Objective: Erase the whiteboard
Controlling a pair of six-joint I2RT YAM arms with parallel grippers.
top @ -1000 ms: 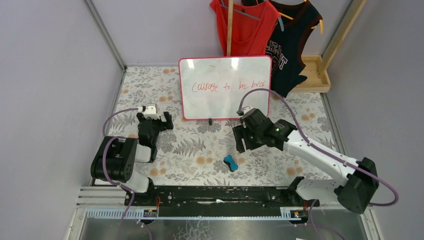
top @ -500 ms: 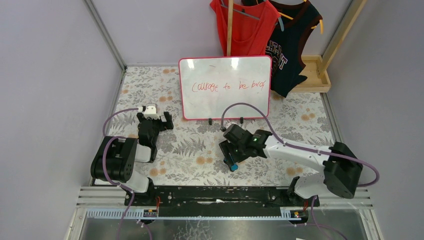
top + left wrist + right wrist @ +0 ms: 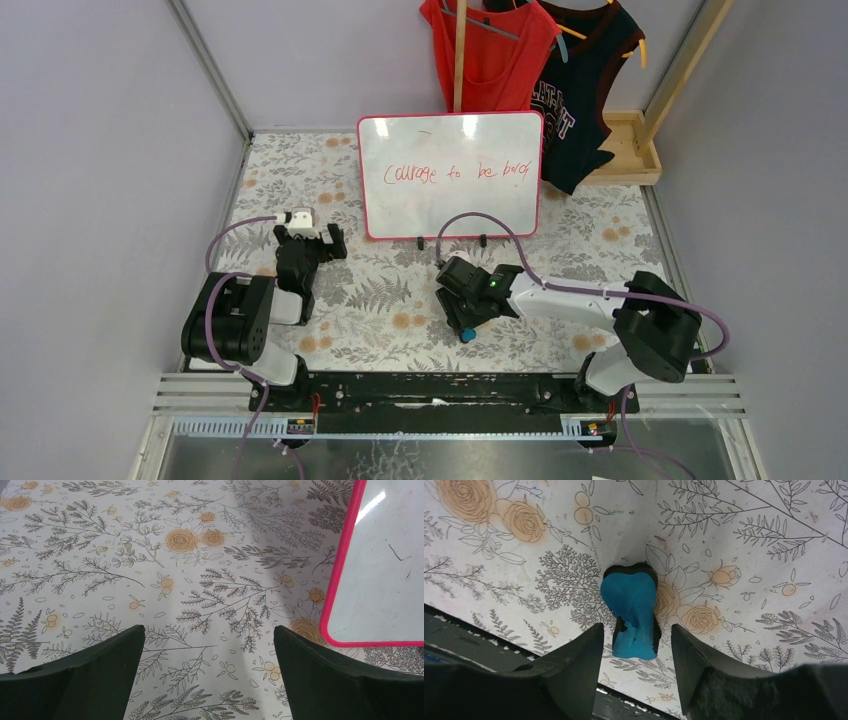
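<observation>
The whiteboard (image 3: 450, 175) stands upright at the back on two black clip feet, with red handwriting across it; its pink corner shows in the left wrist view (image 3: 345, 580). The blue-and-black eraser (image 3: 633, 611) lies flat on the floral cloth, only its blue tip showing from the top (image 3: 467, 335). My right gripper (image 3: 462, 318) (image 3: 636, 652) is open and lowered over the eraser, a finger either side, not touching. My left gripper (image 3: 310, 243) (image 3: 209, 672) is open and empty at the left, just above the cloth, short of the board's lower left corner.
A red top (image 3: 490, 50) and a dark top (image 3: 585, 90) hang behind the board beside a wooden stand (image 3: 630, 140). Grey walls close both sides. A black rail (image 3: 430, 390) runs along the near edge, close in front of the eraser.
My right arm has swung from near the board's feet back and down toward the near edge, coming over the eraser. The left arm has not moved.
</observation>
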